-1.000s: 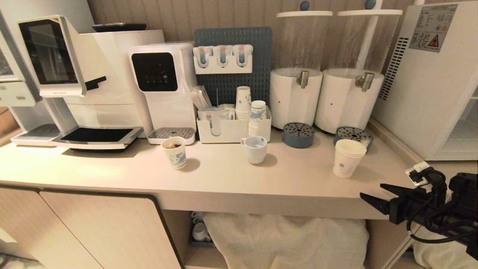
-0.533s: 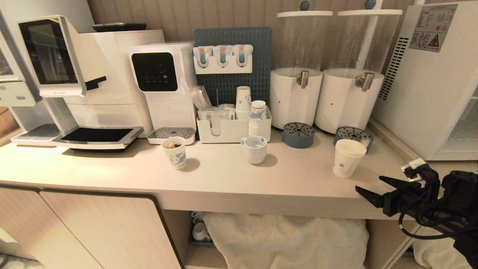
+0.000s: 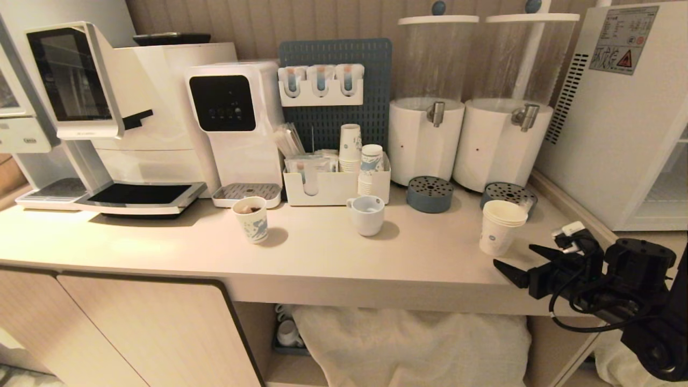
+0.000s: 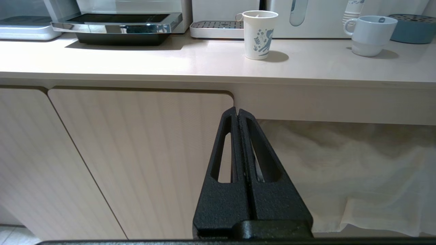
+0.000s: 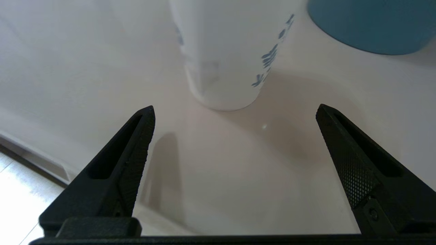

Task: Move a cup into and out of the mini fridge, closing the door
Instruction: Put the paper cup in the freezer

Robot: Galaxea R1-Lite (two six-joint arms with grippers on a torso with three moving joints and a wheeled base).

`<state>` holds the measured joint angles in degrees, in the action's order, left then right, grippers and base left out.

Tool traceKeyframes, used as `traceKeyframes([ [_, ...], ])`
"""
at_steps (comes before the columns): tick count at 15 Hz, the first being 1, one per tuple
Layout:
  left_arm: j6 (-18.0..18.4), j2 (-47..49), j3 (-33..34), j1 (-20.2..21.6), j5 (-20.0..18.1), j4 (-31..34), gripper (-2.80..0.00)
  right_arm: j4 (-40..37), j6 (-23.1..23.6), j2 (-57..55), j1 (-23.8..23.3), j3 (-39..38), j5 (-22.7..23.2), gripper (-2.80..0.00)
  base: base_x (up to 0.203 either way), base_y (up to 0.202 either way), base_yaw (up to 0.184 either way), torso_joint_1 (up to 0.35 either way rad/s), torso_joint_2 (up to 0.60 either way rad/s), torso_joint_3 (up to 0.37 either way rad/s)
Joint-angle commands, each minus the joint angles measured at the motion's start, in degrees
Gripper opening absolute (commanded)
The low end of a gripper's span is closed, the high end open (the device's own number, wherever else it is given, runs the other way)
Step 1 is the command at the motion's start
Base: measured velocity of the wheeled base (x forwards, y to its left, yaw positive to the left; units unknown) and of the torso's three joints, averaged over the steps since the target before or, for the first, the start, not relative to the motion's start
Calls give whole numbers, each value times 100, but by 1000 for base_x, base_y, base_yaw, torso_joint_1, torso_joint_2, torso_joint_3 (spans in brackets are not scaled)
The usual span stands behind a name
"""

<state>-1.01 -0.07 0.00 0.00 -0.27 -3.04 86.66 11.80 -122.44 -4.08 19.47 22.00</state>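
Head view, lower right of frame: right gripper (image 3: 520, 259), black, fingers spread wide, holding nothing and touching nothing. It sits low over the front edge of the countertop (image 3: 322, 252), tips aimed toward the cup (image 3: 500, 227).

Right wrist view: both fingers (image 5: 133, 160) stand far apart with bare counter between them; the base of the cup (image 5: 224, 61) rises just beyond the tips, not yet between them. Blue marks show on its side here; what they depict cannot be told.

Cup: white paper, layered rim, small round blue logo, upright on the counter at right of centre, near a blue drip tray (image 3: 508, 194) under the right-hand dispenser (image 3: 502, 142).

Mini fridge (image 3: 618, 113): white box with vent slots and warning sticker, far right of frame. Only a sliver of its front shows at the frame edge; whether the door is open or closed cannot be told.

Left gripper (image 4: 237, 114): left wrist view, fingers pressed together, empty, parked below counter level facing a cabinet door (image 4: 136, 160).

Also on the counter, well left of the cup: patterned paper cup (image 3: 251, 219), handled mug (image 3: 366, 214).

Progress, as judged: opening stage. Cup not grasped; lifting it, placing it in the fridge, bringing it out and shutting the door all remain.
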Motion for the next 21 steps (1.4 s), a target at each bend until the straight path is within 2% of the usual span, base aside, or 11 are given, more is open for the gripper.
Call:
traceKeyframes([
  [1, -4, 7, 97, 0, 0, -4, -280, 17, 7, 37, 118, 128, -49, 0, 0, 0, 0, 0, 0, 0],
  [7, -4, 7, 97, 0, 0, -4, -280, -668, 7, 317, 118, 611, -91, 0, 0, 0, 0, 0, 0, 0],
  [21, -4, 7, 97, 0, 0, -4, -280, -1351, 7, -24, 135, 1533, -93, 0, 0, 0, 0, 0, 0, 0],
])
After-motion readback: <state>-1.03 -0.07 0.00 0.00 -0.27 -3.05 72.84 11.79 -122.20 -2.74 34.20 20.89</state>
